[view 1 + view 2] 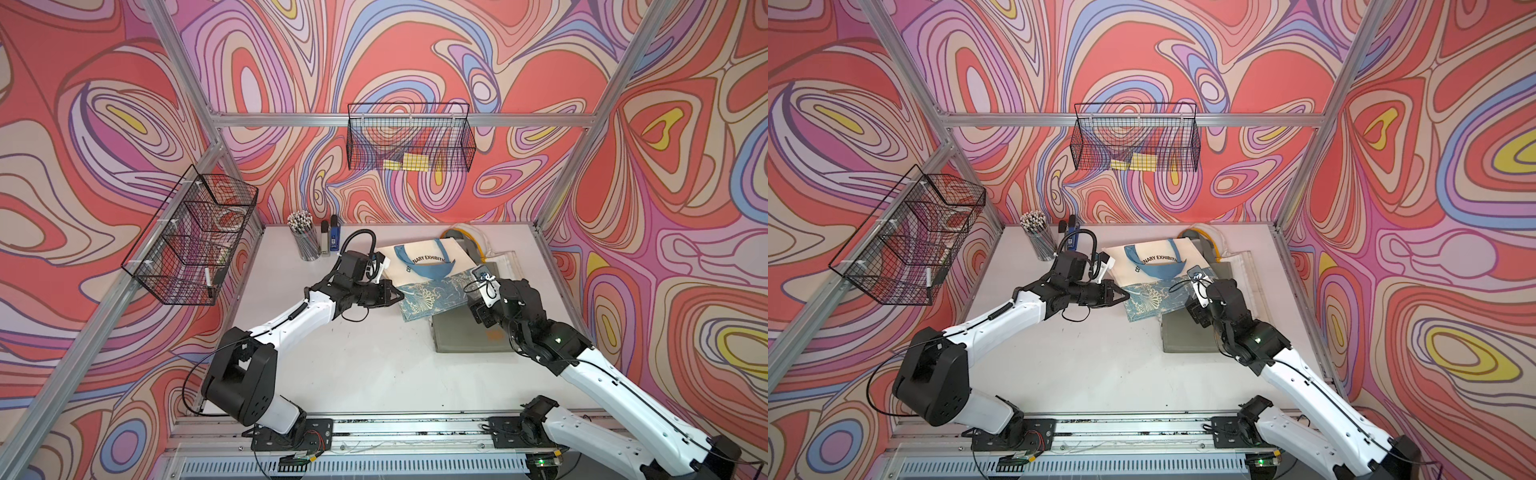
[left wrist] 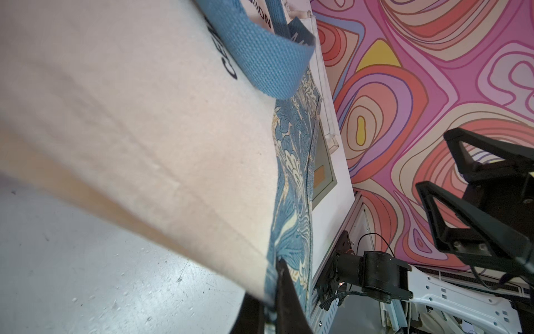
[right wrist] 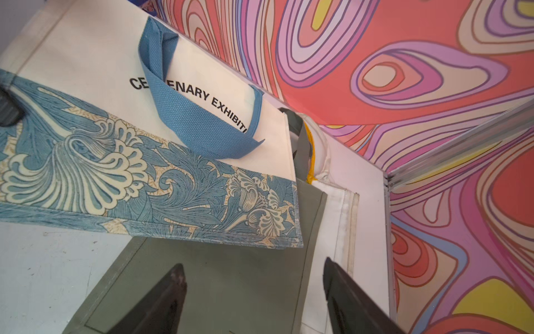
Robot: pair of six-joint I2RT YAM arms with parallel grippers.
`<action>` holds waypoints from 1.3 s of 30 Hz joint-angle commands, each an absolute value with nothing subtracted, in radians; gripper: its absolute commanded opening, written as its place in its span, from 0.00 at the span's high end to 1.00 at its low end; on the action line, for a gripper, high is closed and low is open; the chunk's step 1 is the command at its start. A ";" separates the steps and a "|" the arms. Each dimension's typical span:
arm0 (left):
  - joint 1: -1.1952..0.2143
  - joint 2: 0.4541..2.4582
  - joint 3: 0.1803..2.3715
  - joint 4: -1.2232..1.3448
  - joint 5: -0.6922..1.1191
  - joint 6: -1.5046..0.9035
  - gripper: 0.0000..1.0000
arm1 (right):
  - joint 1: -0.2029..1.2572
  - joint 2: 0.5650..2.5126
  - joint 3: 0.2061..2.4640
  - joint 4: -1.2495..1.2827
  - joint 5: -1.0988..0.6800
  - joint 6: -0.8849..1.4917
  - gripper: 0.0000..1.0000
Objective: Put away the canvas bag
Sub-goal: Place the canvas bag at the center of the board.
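White tabletop, left claw pinching canvas bag corner, right claw spread wide, empty

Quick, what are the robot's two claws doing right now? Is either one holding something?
Left gripper: closed on a corner of the canvas bag.
Right gripper: open, holding nothing, over the grey bag.

Cream canvas bag, apparently folded.
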State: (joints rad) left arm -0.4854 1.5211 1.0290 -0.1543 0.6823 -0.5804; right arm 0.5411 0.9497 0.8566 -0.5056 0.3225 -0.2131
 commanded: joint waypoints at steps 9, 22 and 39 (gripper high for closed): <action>-0.454 1.533 1.049 -0.364 0.797 -0.363 1.00 | 0.183 1.351 1.047 -0.570 -0.230 0.020 0.29; -0.408 1.643 1.126 -0.520 0.776 -0.221 1.00 | -0.041 1.720 1.213 -0.480 -0.476 0.019 0.29; -0.399 1.720 1.200 -0.582 0.745 -0.177 1.00 | -0.044 1.957 1.296 -0.612 -0.390 0.034 0.42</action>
